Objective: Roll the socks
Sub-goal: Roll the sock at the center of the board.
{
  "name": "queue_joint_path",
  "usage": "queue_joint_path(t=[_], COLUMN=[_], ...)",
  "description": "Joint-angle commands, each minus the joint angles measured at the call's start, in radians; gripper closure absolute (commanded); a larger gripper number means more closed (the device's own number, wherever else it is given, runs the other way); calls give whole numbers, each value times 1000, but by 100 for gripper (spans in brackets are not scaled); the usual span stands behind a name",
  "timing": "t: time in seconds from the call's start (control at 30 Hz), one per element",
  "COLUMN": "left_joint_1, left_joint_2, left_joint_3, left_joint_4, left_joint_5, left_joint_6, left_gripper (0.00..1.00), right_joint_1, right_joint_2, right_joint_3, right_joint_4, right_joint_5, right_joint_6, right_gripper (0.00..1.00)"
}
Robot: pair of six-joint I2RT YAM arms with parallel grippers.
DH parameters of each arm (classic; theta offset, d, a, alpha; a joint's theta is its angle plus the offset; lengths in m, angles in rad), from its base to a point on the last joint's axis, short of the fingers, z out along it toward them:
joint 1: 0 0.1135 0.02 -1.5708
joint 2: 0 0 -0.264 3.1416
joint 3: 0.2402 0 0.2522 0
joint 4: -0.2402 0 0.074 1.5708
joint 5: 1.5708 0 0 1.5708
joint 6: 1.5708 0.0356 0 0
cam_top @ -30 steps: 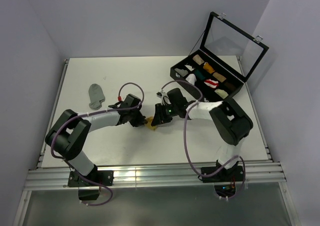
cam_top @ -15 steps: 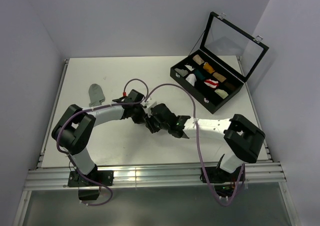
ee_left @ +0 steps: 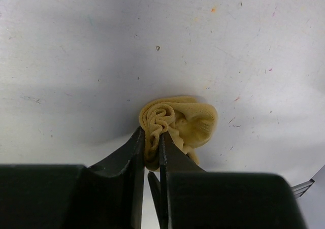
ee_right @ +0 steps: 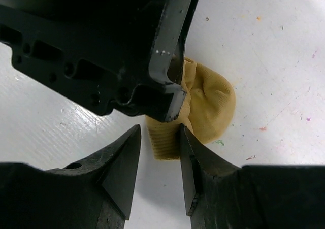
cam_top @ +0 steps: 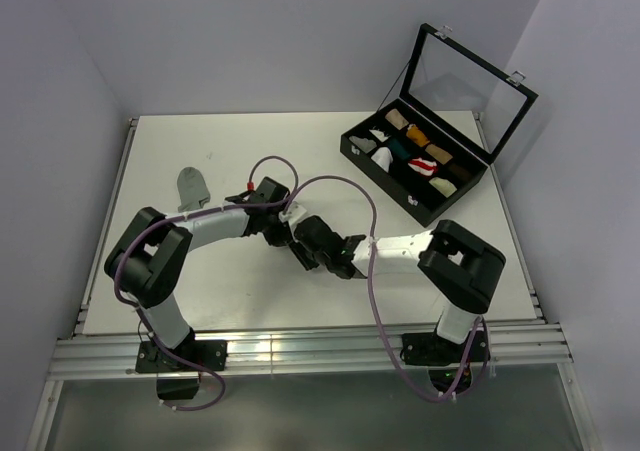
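You've got the mustard-yellow fabric sock (ee_left: 179,121) bunched into a loose coil on the white counter (cam_top: 250,141), right in the middle, where both arms meet. In the overhead view it is all but buried beneath them. Your left fingers (ee_left: 129,160) are pinched tight on the near fold of that coil, with yellow fabric squeezed in the narrow slot between them. The swirl of folds sits just beyond the tips, resting on the counter. Now to the right wrist view: your right fingers (ee_right: 122,163) stand apart and straddle the sock's ribbed edge. The pad on the right looks to be touching the fabric and the other is a little clear of it, so nothing is clamped there. The black body of the left arm's end fills the upper left of that view, right up against the sock. Over at the far left, the short grey fabric sock (cam_top: 192,188) lies flat, right beside the left arm. At the far right sits the black compartmented case (cam_top: 352,155) with its glass lid (cam_top: 468,83) propped open. Its cells hold small fabric rolls: a tan roll (cam_top: 397,119) in the far end cell, an orange roll (cam_top: 417,132) beside it, and a red-and-white roll (cam_top: 424,167) in the middle row. The other rolls are too small to tell apart.
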Motion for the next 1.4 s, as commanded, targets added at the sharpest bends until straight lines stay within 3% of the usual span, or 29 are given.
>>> queue_joint_path(t=[0.0,0.23,0.33,0.37,0.47,0.57,0.7,0.8,0.9,1.13,1.37], left_joint_1=[5,16,22,25,36,51,80,106,125,129,114], left_joint_2=[31,28,23,22,8,-27,-89,-139,-190,-354,-405], left_joint_3=[16,14,16,14,13,4,-24,-61,-114,-276,-357], left_joint_4=[-56,-34,-28,-28,-27,-27,-25,-8,15,146,217], left_joint_5=[-3,24,35,37,34,9,-46,-55,-92,-102,-43], left_joint_6=[43,58,67,69,75,74,57,31,2,-15,-40], left_gripper=[94,92,91,91,85,73,50,39,38,37,32], right_joint_1=[14,20,15,15,6,-20,-71,-95,-129,-267,-356], right_joint_2=[49,143,184,190,190,172,124,106,113,192,314], right_joint_3=[7,24,52,59,61,60,72,101,147,202,247], right_joint_4=[4,-10,-40,-50,-60,-80,-122,-183,-247,-246,-165], right_joint_5=[34,83,93,88,47,-40,-186,-292,-396,-861,-1088], right_joint_6=[-18,-15,-7,-4,5,25,66,85,103,209,344], right_gripper=[56,54,68,83,100,100,100,100,100,100,100])
